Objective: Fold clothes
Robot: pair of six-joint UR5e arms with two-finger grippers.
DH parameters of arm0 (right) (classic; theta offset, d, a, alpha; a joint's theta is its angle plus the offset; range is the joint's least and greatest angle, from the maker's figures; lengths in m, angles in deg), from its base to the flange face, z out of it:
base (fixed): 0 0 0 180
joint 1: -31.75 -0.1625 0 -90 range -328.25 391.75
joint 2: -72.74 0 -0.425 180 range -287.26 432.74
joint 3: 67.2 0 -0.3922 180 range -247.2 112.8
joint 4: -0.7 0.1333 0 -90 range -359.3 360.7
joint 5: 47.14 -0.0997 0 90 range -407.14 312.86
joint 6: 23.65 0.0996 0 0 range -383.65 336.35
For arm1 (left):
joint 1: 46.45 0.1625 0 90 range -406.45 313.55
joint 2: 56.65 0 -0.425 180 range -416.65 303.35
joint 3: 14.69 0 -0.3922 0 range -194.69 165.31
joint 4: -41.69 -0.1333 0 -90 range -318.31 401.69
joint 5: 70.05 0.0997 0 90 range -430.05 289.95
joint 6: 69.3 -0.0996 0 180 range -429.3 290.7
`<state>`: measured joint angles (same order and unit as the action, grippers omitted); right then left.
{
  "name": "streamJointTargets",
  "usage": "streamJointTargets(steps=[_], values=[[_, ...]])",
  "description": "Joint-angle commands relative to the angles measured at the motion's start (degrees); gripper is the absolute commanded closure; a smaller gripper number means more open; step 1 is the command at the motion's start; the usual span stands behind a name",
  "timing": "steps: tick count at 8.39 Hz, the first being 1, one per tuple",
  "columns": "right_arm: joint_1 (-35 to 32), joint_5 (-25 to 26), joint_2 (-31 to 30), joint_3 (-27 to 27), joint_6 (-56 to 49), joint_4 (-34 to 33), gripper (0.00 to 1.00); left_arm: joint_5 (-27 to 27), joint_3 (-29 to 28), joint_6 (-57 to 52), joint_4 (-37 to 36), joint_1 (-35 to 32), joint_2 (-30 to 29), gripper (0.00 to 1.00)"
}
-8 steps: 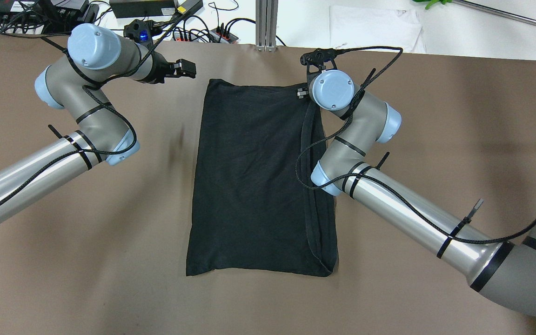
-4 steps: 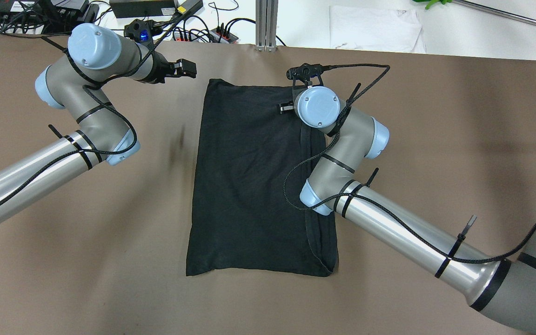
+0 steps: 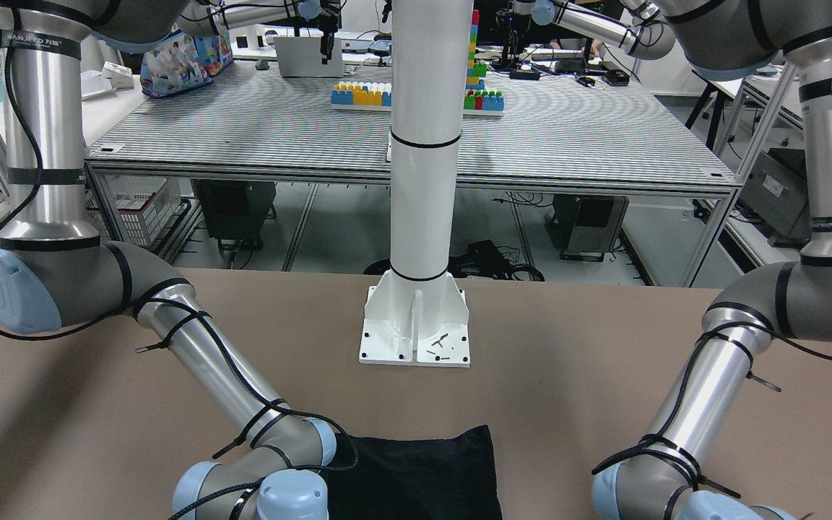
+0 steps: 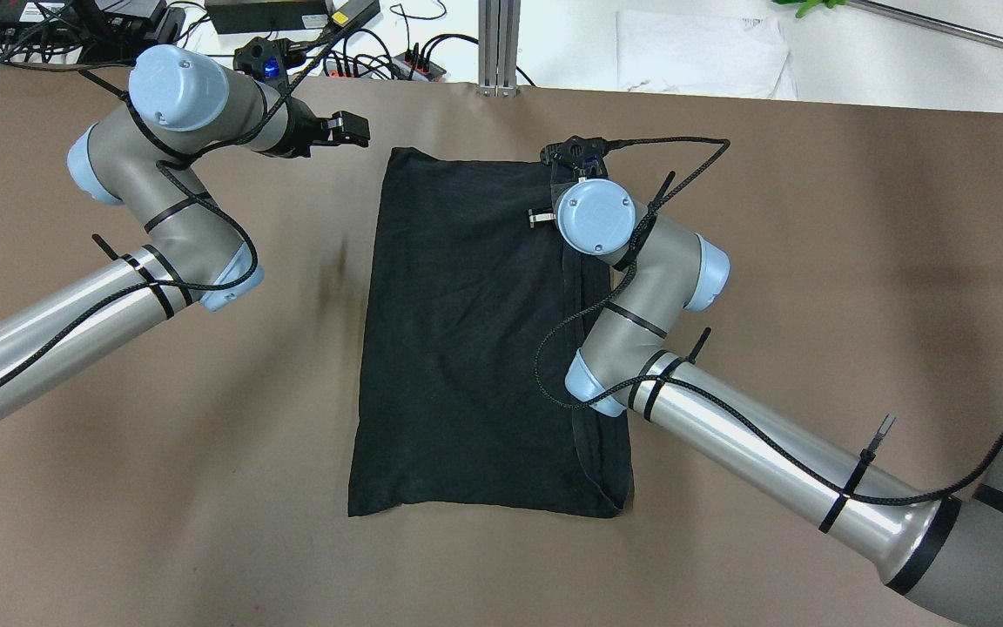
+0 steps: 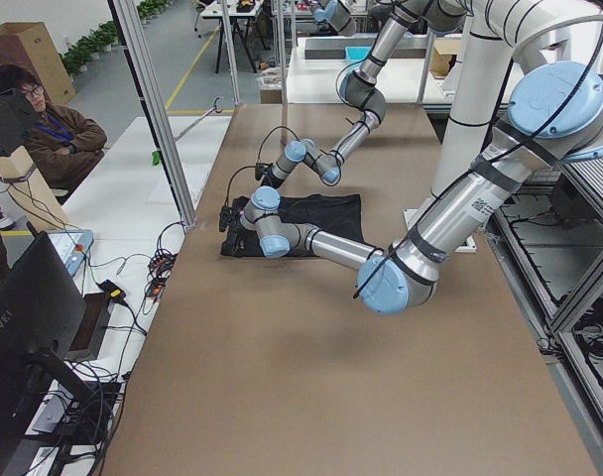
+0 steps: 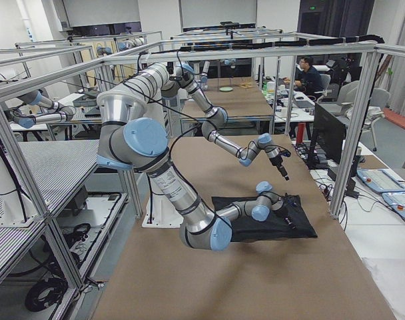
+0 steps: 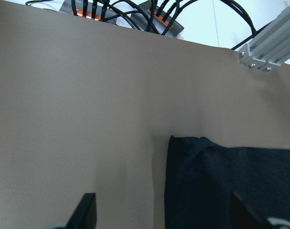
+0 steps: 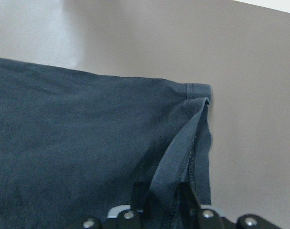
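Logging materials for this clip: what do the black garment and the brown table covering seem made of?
The garment: probably thin knit jersey, matte; it lies in soft creases, and a stitched hem shows in the right wrist view. The table covering: seemingly a matte brown cloth or mat, faintly rippled; exact material unclear.

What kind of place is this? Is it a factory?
More likely a robot lab: other robot arms stand at metal-framed tables, a person sits nearby, and toy blocks lie on one table.
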<state>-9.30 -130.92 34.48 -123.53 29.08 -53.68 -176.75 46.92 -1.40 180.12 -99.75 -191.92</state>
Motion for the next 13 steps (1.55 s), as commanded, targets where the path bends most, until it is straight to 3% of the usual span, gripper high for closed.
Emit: streamJointTargets(steps=[1, 4, 7, 8, 9, 11, 13], values=[[-0.5, -0.1, -0.1, -0.2, -0.7, 0.1, 0.86, 0.0, -0.1, 0.0, 0.0, 0.0, 0.0, 0.00], [-1.3, -0.8, -1.0, -0.6, -3.3, 0.1, 0.86, 0.0, -0.1, 0.0, 0.0, 0.0, 0.0, 0.00], [-4.3, -4.2, -9.2, -6.9, -9.1, 0.9, 0.82, 0.1, -0.2, 0.0, -0.1, 0.0, -0.1, 0.00], [-4.2, -4.4, -8.9, -6.9, -8.9, 0.9, 0.66, 0.1, -0.2, 0.0, -0.1, 0.0, -0.2, 0.00], [-4.3, -4.9, -8.5, -7.0, -8.4, 0.8, 0.06, 0.1, -0.2, 0.0, -0.1, 0.1, -0.2, 0.00], [-5.4, -12.2, -8.6, -8.4, -6.9, 0.2, 0.06, 0.1, -0.2, 0.0, -0.1, 0.1, -0.3, 0.00], [-4.9, -12.6, -9.5, -9.9, 0.7, -2.6, 0.06, 0.1, -0.1, 0.0, -0.1, 0.1, -0.3, 0.00]])
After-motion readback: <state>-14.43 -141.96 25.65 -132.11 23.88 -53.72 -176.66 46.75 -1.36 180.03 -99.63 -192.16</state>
